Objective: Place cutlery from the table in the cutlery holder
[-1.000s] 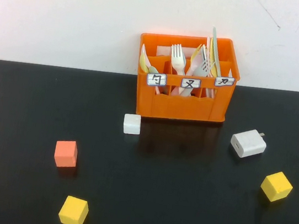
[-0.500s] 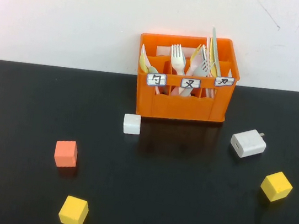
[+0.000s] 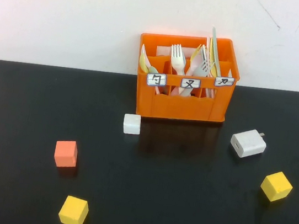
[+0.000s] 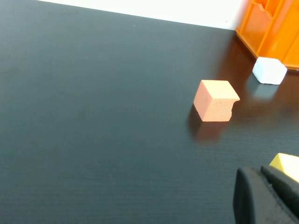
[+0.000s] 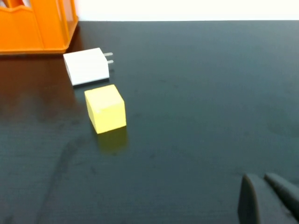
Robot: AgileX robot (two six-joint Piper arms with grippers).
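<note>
Sitting low over the near table point(image 3: 181, 205), the left gripper point(image 4: 268, 196) shows beside a yellow cube point(image 3: 73, 211); the right gripper point(image 5: 271, 198) shows at the right side. Jaw state: closed and empty for both. Farther back, the mint knife point(image 3: 216, 50) stands upright in the orange cutlery holder's point(image 3: 181, 106) right compartment.

A plain white wall point(image 3: 68, 17) fills the back of the scene, meeting the far edge of the glossy black surface point(image 3: 181, 205) in a straight line. A thin dark mark, perhaps a crack or a scratch, runs slantwise across the wall's upper right. The light is even and soft. The surface gives faint reflections and shows a fine grain in the wrist views.
</note>
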